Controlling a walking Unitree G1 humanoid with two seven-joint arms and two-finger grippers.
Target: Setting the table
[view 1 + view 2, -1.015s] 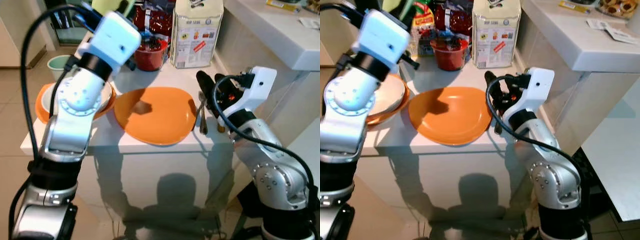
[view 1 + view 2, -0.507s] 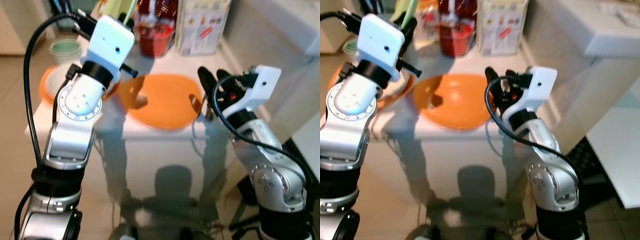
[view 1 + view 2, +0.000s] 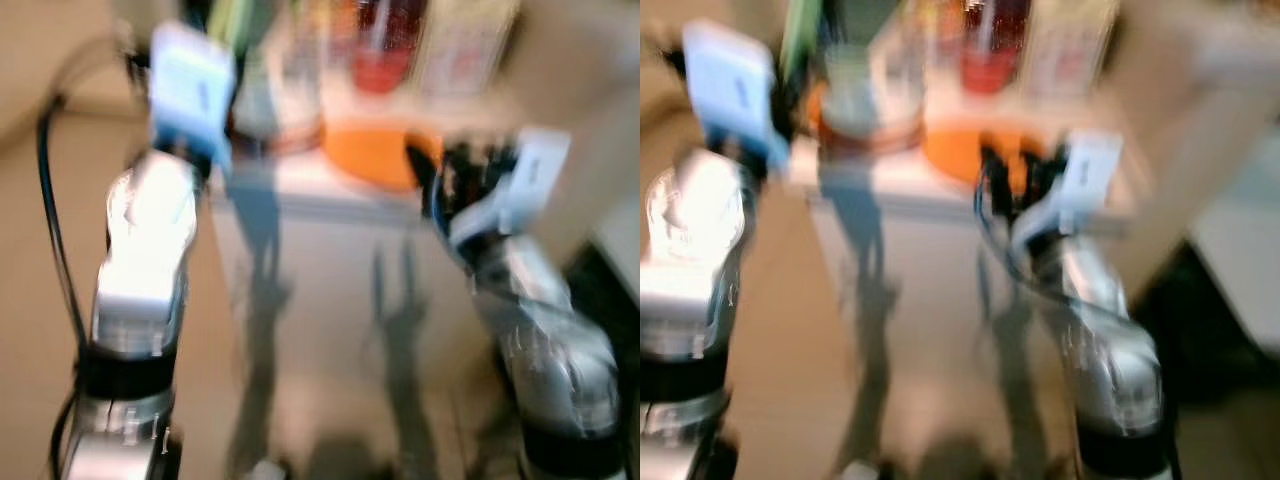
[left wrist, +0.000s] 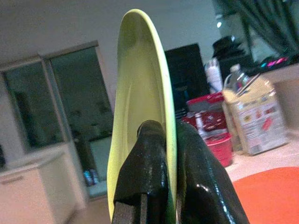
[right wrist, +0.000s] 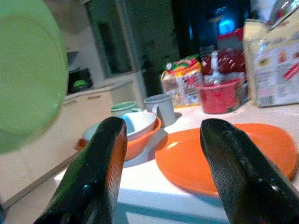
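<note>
My left arm is raised at about 10 o'clock in the blurred head views. My left gripper (image 4: pixel 170 163) is clamped on the rim of a lime-green plate (image 4: pixel 140 107), which stands on edge between the two fingers (image 4: pixel 142 182).

My right arm is bent forward at about 2 o'clock. My right gripper (image 5: pixel 163 168) is spread wide and holds nothing. Beyond its fingers, at 12 o'clock, an orange plate (image 5: pixel 219 154) lies flat on the white table (image 5: pixel 154 198). At 11 o'clock sit an orange bowl (image 5: pixel 140 140), a grey mug (image 5: pixel 159 108) and a red container (image 5: pixel 219 95)
</note>
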